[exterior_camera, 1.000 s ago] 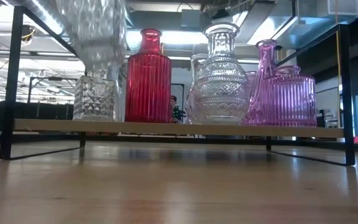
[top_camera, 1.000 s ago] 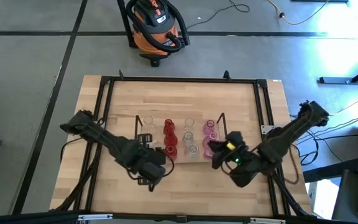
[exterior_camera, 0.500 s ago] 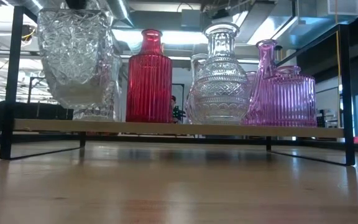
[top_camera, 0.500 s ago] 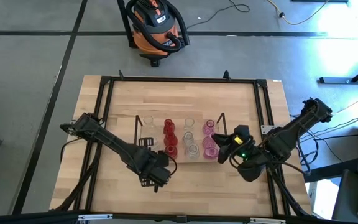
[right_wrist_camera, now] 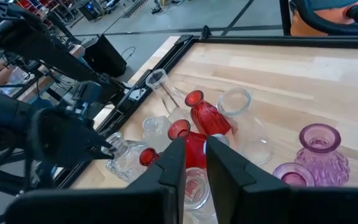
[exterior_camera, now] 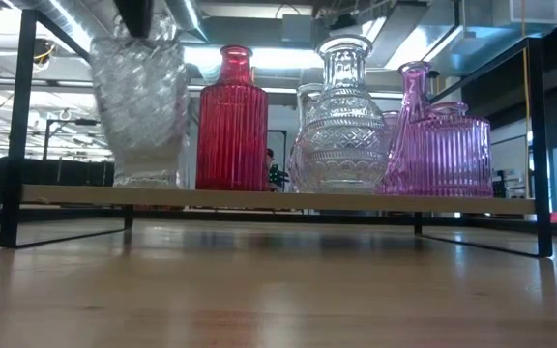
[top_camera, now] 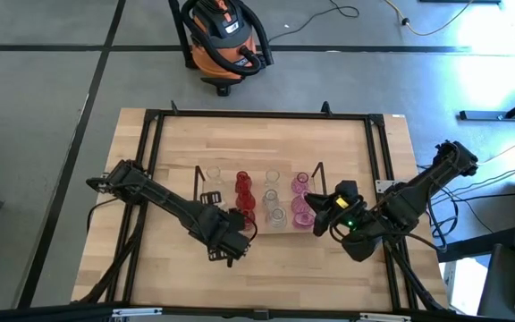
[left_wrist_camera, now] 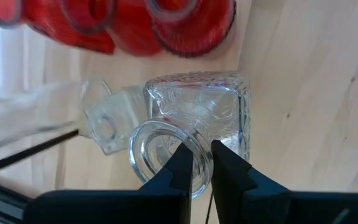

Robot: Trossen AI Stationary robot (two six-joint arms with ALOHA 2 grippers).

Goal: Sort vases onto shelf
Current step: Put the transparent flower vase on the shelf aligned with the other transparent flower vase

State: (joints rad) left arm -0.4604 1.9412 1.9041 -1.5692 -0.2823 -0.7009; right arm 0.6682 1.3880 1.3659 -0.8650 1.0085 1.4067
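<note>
Glass on the rim: left pincer (left_wrist_camera: 196, 163) clamped on the clear cut-glass square vase (left_wrist_camera: 197, 130), lower centre.
I judge it brittle, slick; mouth grip suits; right pincer (right_wrist_camera: 191, 163) nearly together, empty.

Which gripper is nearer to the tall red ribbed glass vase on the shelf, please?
Left. The left gripper, gripping a clear cut-glass vase by its rim, sits right beside the red ribbed glass vase. The right gripper waits past the pink vases, farther off.
</note>
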